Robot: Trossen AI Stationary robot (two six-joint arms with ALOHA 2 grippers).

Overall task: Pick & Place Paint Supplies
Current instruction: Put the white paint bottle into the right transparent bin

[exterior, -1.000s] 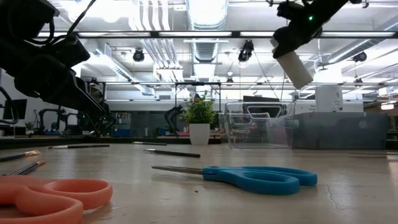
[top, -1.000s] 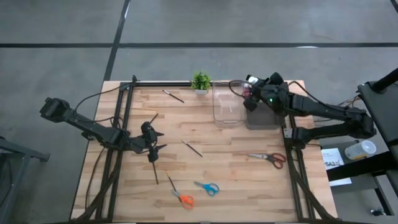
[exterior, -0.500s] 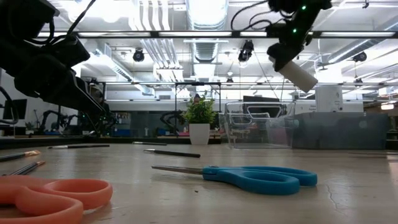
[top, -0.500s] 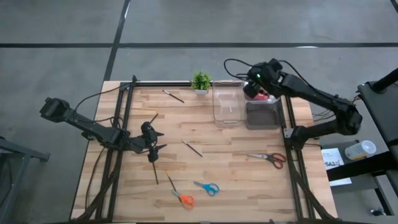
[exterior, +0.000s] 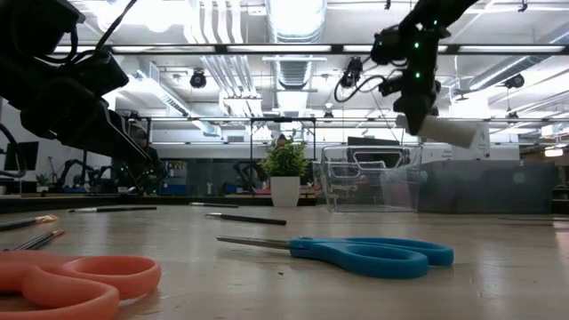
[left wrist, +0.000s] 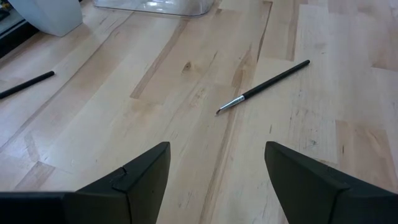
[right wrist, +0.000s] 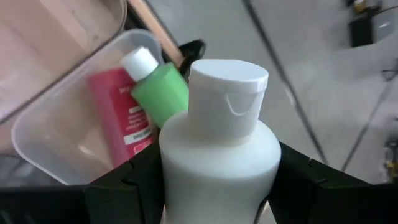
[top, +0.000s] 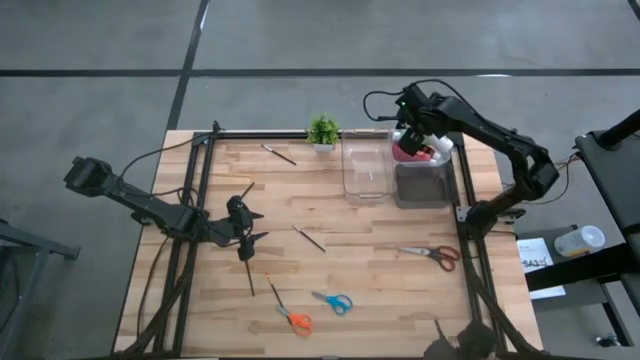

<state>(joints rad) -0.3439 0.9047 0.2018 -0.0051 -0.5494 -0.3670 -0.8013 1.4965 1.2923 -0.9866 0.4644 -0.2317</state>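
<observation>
Wooden planks make up the table seen from above; the right gripper is held over a clear bin behind a dark one at the far right corner, where a pink-red bottle is lying; another clear bin stands just beside the dark one, and a small potted plant is set near the far edge; the left gripper is poised low over the left half of the table, with a thin brush near it, another brush by the plant, and three pairs of scissors, red-handled, blue and orange, scattered toward the near side.

From table height, a white bottle is seen carried high above the bins, lying nearly level in the right arm's grip; the blue scissors and orange scissors lie in the foreground.

Through the left wrist camera, the jaws are seen spread wide with nothing between them, over bare wood; one paintbrush lies ahead, apart from both fingers.

Through the right wrist camera, the jaws are seen closed on the white bottle, cap forward; below it, in the bin, the pink-red bottle and a green bottle lie touching.
</observation>
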